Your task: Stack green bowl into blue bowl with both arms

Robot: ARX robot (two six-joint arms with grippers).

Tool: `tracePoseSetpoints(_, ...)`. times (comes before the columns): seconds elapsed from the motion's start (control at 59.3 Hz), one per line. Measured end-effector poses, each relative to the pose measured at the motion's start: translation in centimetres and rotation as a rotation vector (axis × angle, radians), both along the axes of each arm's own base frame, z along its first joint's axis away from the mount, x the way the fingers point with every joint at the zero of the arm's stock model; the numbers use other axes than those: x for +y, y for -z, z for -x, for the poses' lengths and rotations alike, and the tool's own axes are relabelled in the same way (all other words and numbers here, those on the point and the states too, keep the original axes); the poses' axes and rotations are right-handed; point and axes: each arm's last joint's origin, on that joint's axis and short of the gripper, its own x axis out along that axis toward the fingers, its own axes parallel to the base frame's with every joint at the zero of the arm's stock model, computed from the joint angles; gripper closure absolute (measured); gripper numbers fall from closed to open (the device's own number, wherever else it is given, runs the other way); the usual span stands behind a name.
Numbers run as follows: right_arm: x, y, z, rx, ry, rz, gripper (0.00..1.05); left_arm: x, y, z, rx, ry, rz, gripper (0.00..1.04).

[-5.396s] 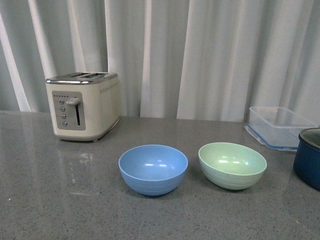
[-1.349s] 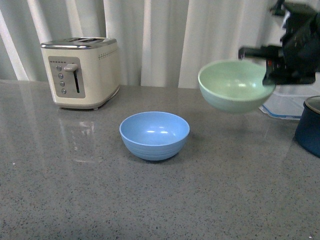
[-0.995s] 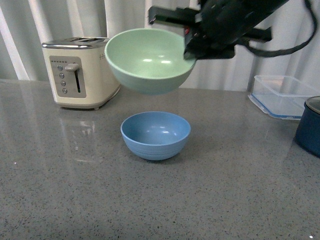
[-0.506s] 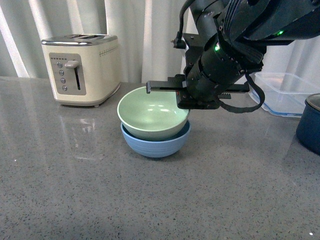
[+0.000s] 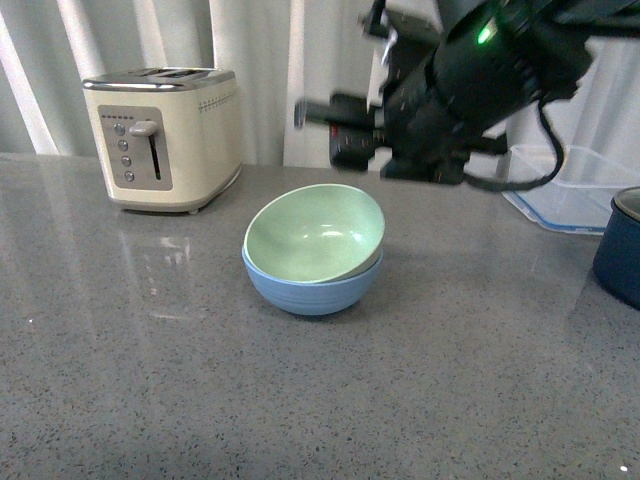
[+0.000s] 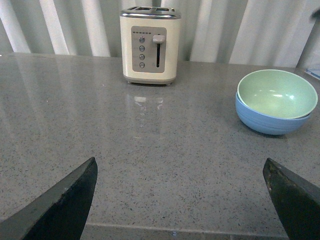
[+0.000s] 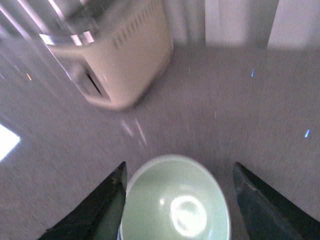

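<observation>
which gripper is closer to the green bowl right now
Right. The right gripper hovers open just above and behind the green bowl. The left gripper is well away from it across the counter, also open.

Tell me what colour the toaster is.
The toaster is cream; clearest in the left wrist view.

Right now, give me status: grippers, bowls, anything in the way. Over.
Left gripper open, empty, back from the bowls. Right gripper open, empty, above them. Green bowl sits tilted inside blue bowl. Toaster stands apart; nothing in the way.
</observation>
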Motion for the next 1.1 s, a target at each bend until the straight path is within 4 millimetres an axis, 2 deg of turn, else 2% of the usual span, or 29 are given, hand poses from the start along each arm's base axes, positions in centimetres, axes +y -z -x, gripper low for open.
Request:
tracePoseSetpoints(0.034, -1.0, -2.4, 1.8, -0.183, 0.138, 0.006, 0.47, 0.0, 0.0, 0.0, 0.000, 0.001, 0.000, 0.07)
tracePoseSetpoints(0.084, -3.1, -3.4, 4.3, -0.335, 0.351, 0.040, 0.60, 0.0, 0.0, 0.0, 0.000, 0.001, 0.000, 0.07)
tracePoseSetpoints(0.135, -5.3, -1.8, 6.1, -0.365, 0.417, 0.070, 0.72, 0.0, 0.0, 0.0, 0.000, -0.001, 0.000, 0.07)
tracePoseSetpoints(0.202, -6.8, 0.9, 7.1, -0.336, 0.424, 0.114, 0.83, 0.0, 0.0, 0.0, 0.000, -0.001, 0.000, 0.07)
tracePoseSetpoints(0.236, -7.7, 2.9, 7.8, -0.301, 0.426, 0.144, 0.90, 0.0, 0.0, 0.0, 0.000, -0.001, 0.000, 0.07)
tracePoseSetpoints(0.32, -9.1, 6.0, 9.4, -0.251, 0.419, 0.179, 1.04, 0.0, 0.0, 0.0, 0.000, 0.000, 0.000, 0.07)
tracePoseSetpoints(0.573, -12.0, 8.6, 14.3, -0.283, 0.409, 0.173, 1.04, 0.0, 0.0, 0.0, 0.000, -0.001, 0.000, 0.07)
tracePoseSetpoints(0.708, -13.1, 10.3, 16.1, -0.262, 0.418, 0.182, 1.04, 0.0, 0.0, 0.0, 0.000, 0.000, 0.000, 0.07)
tracePoseSetpoints(1.096, -14.8, 12.4, 20.0, -0.269, 0.415, 0.178, 1.04, 0.0, 0.0, 0.0, 0.000, 0.000, 0.000, 0.07)
